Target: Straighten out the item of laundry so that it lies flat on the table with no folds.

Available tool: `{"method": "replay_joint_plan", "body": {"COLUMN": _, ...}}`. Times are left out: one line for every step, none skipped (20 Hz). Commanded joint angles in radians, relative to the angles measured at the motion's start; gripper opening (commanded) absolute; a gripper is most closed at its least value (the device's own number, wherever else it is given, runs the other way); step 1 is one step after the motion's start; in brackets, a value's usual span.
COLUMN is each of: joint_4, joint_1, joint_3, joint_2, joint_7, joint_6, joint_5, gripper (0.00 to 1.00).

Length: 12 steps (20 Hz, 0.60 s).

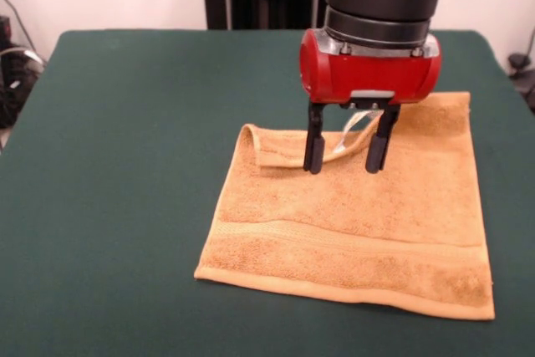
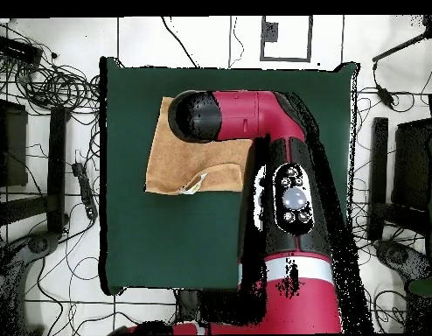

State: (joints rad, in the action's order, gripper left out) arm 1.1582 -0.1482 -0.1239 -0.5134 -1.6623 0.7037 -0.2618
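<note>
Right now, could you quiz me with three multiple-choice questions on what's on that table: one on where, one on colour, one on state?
1. Where is the tool?
A. Over the towel's flat middle
B. Off the table
C. On bare felt

2. What colour is the towel?
A. White
B. Golden-orange
C. Blue

3. How does the towel lie?
A. Fully flat
B. Rolled in a ball
C. Mostly flat, one corner folded over

Answers:
1 A: its fingers are high above the towel's flat middle.
2 B: golden-orange against the green table.
3 C: the far corner is turned back onto the rest.
</note>
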Motion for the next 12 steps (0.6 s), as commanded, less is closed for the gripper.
{"method": "replay_joint_plan", "body": {"joint_4": 0.081, "joint_1": 0.037, "joint_3": -0.062, "joint_2": 0.087, "joint_7": -0.026, "joint_6": 0.109, "joint_5": 0.006, "gripper": 1.0}}
{"method": "replay_joint_plan", "body": {"joint_4": 0.078, "joint_1": 0.037, "joint_3": -0.064, "joint_2": 0.09, "joint_7": -0.025, "joint_6": 0.114, "joint_5": 0.008, "gripper": 1.0}}
{"method": "replay_joint_plan", "body": {"joint_4": 0.077, "joint_1": 0.036, "joint_3": -0.067, "joint_2": 0.091, "joint_7": -0.023, "joint_6": 0.117, "joint_5": 0.012, "gripper": 1.0}}
{"method": "replay_joint_plan", "body": {"joint_4": 0.081, "joint_1": 0.032, "joint_3": -0.073, "joint_2": 0.092, "joint_7": -0.019, "joint_6": 0.119, "joint_5": 0.016, "gripper": 1.0}}
{"method": "replay_joint_plan", "body": {"joint_4": 0.082, "joint_1": 0.03, "joint_3": -0.077, "joint_2": 0.095, "joint_7": -0.016, "joint_6": 0.118, "joint_5": 0.018, "gripper": 1.0}}
{"method": "replay_joint_plan", "body": {"joint_4": 0.084, "joint_1": 0.029, "joint_3": -0.079, "joint_2": 0.096, "joint_7": -0.017, "joint_6": 0.114, "joint_5": 0.02, "gripper": 1.0}}
{"method": "replay_joint_plan", "body": {"joint_4": 0.087, "joint_1": 0.028, "joint_3": -0.081, "joint_2": 0.098, "joint_7": -0.019, "joint_6": 0.11, "joint_5": 0.022, "gripper": 1.0}}
{"method": "replay_joint_plan", "body": {"joint_4": 0.088, "joint_1": 0.027, "joint_3": -0.083, "joint_2": 0.098, "joint_7": -0.019, "joint_6": 0.107, "joint_5": 0.023, "gripper": 1.0}}
{"method": "replay_joint_plan", "body": {"joint_4": 0.09, "joint_1": 0.025, "joint_3": -0.085, "joint_2": 0.099, "joint_7": -0.018, "joint_6": 0.107, "joint_5": 0.026, "gripper": 1.0}}
{"method": "replay_joint_plan", "body": {"joint_4": 0.089, "joint_1": 0.024, "joint_3": -0.088, "joint_2": 0.101, "joint_7": -0.014, "joint_6": 0.107, "joint_5": 0.026, "gripper": 1.0}}
{"method": "replay_joint_plan", "body": {"joint_4": 0.089, "joint_1": 0.022, "joint_3": -0.091, "joint_2": 0.103, "joint_7": -0.011, "joint_6": 0.107, "joint_5": 0.027, "gripper": 1.0}}
{"method": "replay_joint_plan", "body": {"joint_4": 0.087, "joint_1": 0.022, "joint_3": -0.092, "joint_2": 0.105, "joint_7": -0.007, "joint_6": 0.109, "joint_5": 0.026, "gripper": 1.0}}
